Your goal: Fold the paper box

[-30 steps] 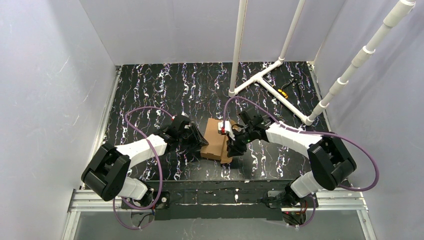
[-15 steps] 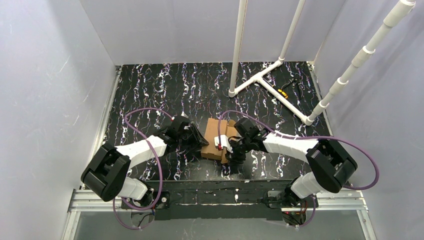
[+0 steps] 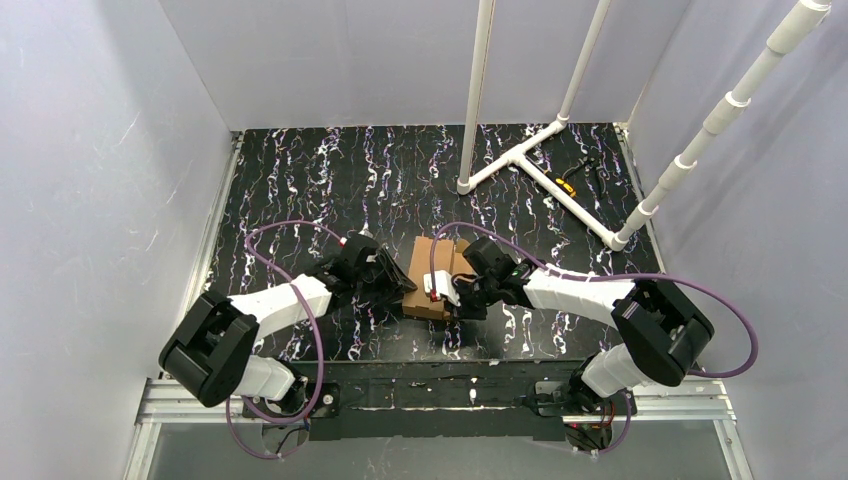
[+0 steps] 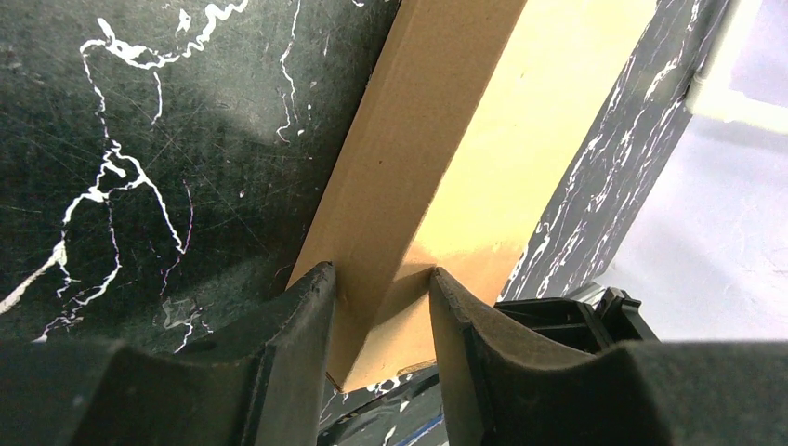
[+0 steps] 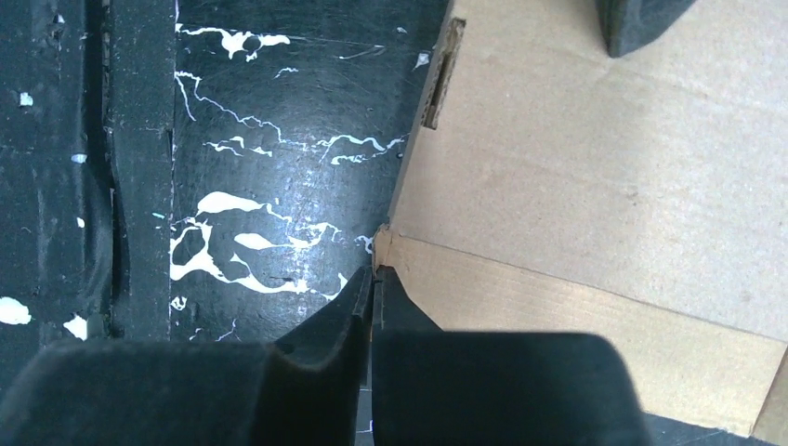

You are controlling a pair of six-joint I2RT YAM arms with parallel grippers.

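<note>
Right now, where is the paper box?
In the top view, the paper box lies at the table's near centre, between the left gripper and the right gripper.

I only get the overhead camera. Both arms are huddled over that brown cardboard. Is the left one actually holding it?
Observer: Yes. In the left wrist view, the left arm has its jaws around a raised fold of the paper box, with one finger pressed on each side.
Visitor: And the other one?
Observer: The right arm has its jaws shut together, with the tips right at the corner of a flat flap. I cannot tell whether any cardboard is pinched between them.
</note>
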